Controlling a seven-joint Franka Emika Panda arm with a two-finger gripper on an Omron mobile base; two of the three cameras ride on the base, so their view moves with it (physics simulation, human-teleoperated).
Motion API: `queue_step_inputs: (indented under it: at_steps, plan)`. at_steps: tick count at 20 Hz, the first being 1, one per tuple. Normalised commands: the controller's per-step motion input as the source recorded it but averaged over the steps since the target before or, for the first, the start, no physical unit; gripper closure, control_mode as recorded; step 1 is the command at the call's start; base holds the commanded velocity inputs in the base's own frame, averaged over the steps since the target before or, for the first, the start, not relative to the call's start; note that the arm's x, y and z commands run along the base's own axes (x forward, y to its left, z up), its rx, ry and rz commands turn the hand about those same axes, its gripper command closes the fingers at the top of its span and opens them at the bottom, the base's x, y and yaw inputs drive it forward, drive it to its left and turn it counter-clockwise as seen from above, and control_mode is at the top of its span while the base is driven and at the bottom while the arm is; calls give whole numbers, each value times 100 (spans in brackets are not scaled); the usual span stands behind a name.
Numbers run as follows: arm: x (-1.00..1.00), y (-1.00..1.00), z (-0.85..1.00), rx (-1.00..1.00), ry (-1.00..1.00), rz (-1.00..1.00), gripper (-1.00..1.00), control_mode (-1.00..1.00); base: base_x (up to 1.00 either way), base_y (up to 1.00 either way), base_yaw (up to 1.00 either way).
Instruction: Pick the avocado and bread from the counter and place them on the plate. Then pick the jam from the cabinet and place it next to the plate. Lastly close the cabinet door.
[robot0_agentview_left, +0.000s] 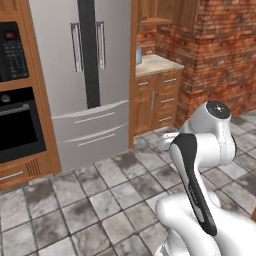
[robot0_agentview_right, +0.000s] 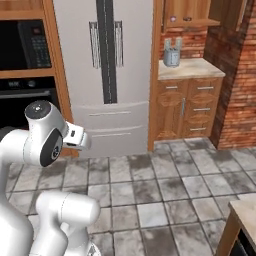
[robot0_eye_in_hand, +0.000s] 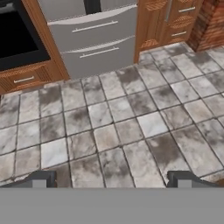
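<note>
Grey floor tiles (robot0_eye_in_hand: 118, 131) lie under the wide-spread, empty gripper (robot0_eye_in_hand: 113, 179), so drive on until the plate's counter edge comes within reach.

Kitchen floor (robot0_eye_in_hand: 131, 127) of grey mottled square tiles w/ dark grout, running up to the fridge and wooden cupboards. Beyond it, in the corner by the brick wall, a short beige stone counter (robot0_agentview_right: 192, 68) sits over brown wooden drawers. A grey metal toaster (robot0_agentview_right: 171, 57) stands on the counter near its left end, against the back wall.
</note>
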Motion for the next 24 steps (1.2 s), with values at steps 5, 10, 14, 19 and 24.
queue_step_inputs:
  at_steps: [5, 10, 14, 19, 24]
  plan:
    - [0, 0, 0, 0, 0, 0, -100, 100, 59, -17, 5]
    - [0, 0, 0, 0, 0, 0, -100, 100, 52, -28, 8]
    - [0, 0, 0, 0, 0, 0, -100, 100, 51, -38, 11]
    - [0, 0, 0, 0, 0, 0, -100, 100, 48, -37, 10]
    - [0, 0, 0, 0, 0, 0, -100, 100, 55, -31, 7]
